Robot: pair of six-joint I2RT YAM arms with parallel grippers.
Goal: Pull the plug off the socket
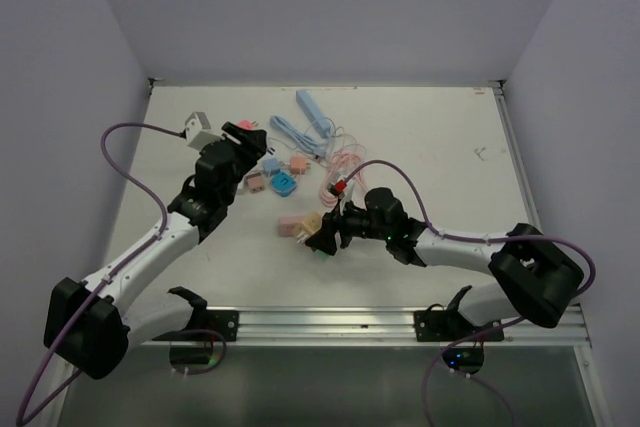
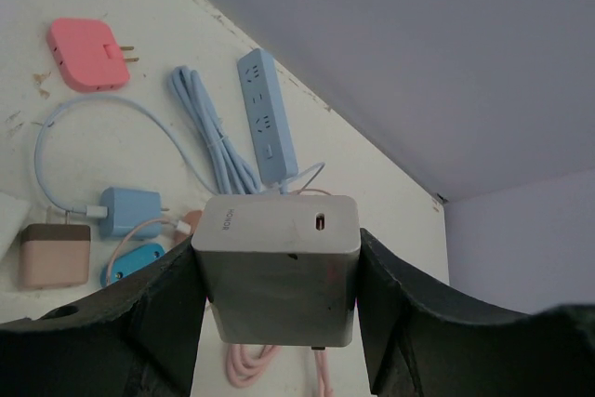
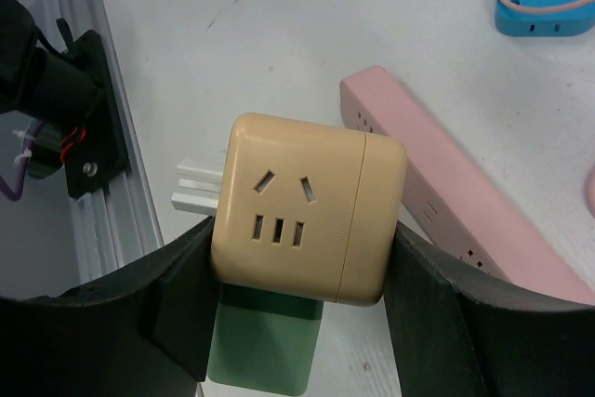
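**Left arm.** From its base at the near left corner, the arm rises and bends toward the back left of the table (image 1: 430, 147). The left gripper (image 1: 243, 135) is raised above the surface. Its fingers (image 2: 167, 309) are pressed against two opposite sides of a gray charger (image 2: 277, 281), which is pinched off the table. The charger's upper face shows a small oval port and a short printed word, too small to read. Beyond it on the table lie a pink adapter (image 2: 85, 53) and a blue power strip (image 2: 267, 118).

**Right arm.** From the near right corner, the forearm stretches low and leftward to the table's middle. The right gripper (image 1: 322, 237) is clamped on a beige socket cube (image 3: 307, 220), with one finger on either side. The cube's visible face carries outlet slots and no writing. A green plug (image 3: 265, 346) lies on the table below the cube. White prongs (image 3: 198, 185) project from the cube's left side. A pink power strip (image 3: 446, 192) lies just beside the cube on its right.
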